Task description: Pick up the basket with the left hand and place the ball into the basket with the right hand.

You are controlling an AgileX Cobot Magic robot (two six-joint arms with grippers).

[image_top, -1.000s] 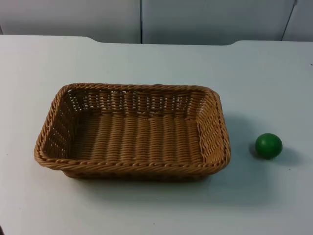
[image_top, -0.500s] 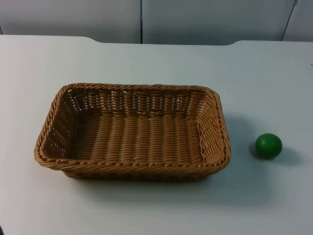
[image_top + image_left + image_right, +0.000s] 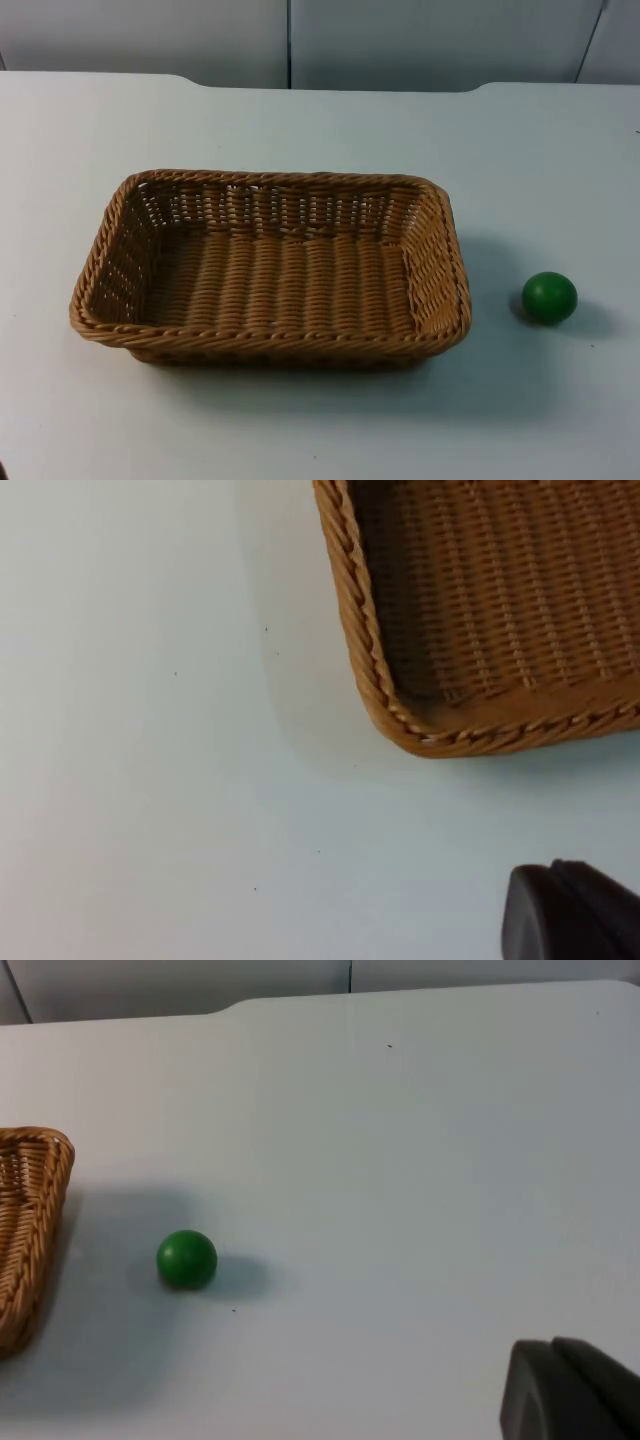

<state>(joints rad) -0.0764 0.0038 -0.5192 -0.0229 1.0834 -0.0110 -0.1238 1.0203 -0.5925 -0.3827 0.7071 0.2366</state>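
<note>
A brown woven rectangular basket [image 3: 268, 344] rests on the white table, left of centre, with nothing inside it. A small green ball [image 3: 549, 297] lies on the table a short way to the right of the basket, not touching it. In the left wrist view, my left gripper [image 3: 572, 912] hangs over bare table just off one rounded corner of the basket [image 3: 372, 658]. In the right wrist view, my right gripper [image 3: 570, 1388] is well back from the ball [image 3: 187, 1258], with the basket's end wall [image 3: 32, 1230] off to the left of it. Neither gripper touches anything.
The white table [image 3: 320, 130] ends at a grey partition wall [image 3: 420, 40] at the back. Bare table surface surrounds the basket and the ball on all sides.
</note>
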